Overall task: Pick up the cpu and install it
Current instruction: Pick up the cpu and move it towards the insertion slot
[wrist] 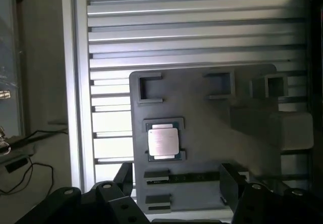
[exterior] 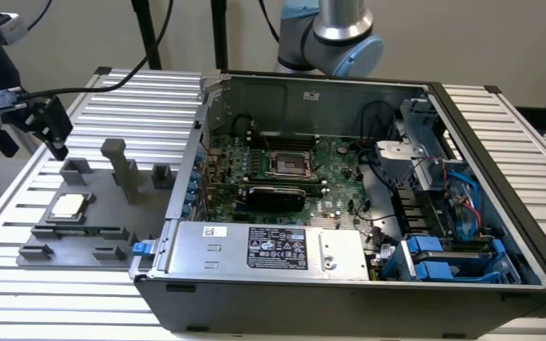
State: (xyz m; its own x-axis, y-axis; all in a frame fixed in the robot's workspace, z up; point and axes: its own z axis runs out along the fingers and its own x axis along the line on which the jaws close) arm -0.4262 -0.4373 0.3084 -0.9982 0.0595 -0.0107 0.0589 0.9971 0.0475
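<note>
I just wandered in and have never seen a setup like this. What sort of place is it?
Probably a robotics test lab for computer assembly: a robot arm stands behind an open computer case, and the cpu lies in a grey holder on a slatted metal table.

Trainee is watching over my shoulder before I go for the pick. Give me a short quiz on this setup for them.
1. Multiple choice: the cpu rests on
A. the grey fixture tray
B. the power supply box
C. the bare table slats

2. True or false: the cpu already sits in the motherboard socket.

3. Short answer: what does the gripper hold?

Key
1. A.
2. False: the cpu lies on the tray, outside the case and away from the motherboard socket.
3. Nothing: its fingers stand apart and empty above the tray, near the cpu.
</note>
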